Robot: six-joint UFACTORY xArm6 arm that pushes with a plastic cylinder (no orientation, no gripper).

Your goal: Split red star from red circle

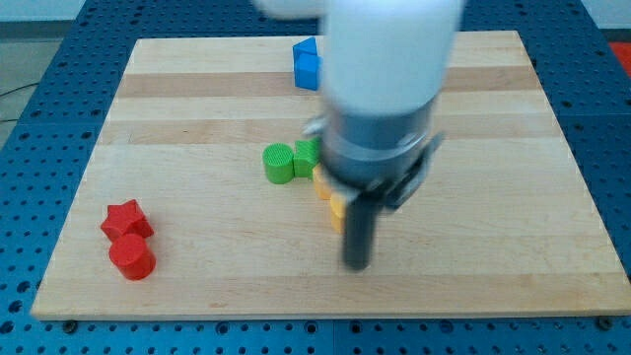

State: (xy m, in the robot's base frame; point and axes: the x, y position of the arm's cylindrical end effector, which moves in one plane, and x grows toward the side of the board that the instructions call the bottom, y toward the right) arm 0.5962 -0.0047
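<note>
- camera view: the red star lies near the wooden board's lower left corner, with the red circle touching it just below, toward the view's bottom.
- the pair stacks along a line running roughly up and down the view; which way the star's arms point cannot be made out.
- the arm's tip sits well apart from both red blocks, far to their right, at about the height of the red circle.
- the tool is a plain dark rod with nothing to spread or pinch; its end touches no block.
- just above the rod a yellow block peeks out, partly hidden by the arm's body.
- a green cylinder and a second green block sit together at mid-board, left of the arm.
- a blue block lies near the view's top.
</note>
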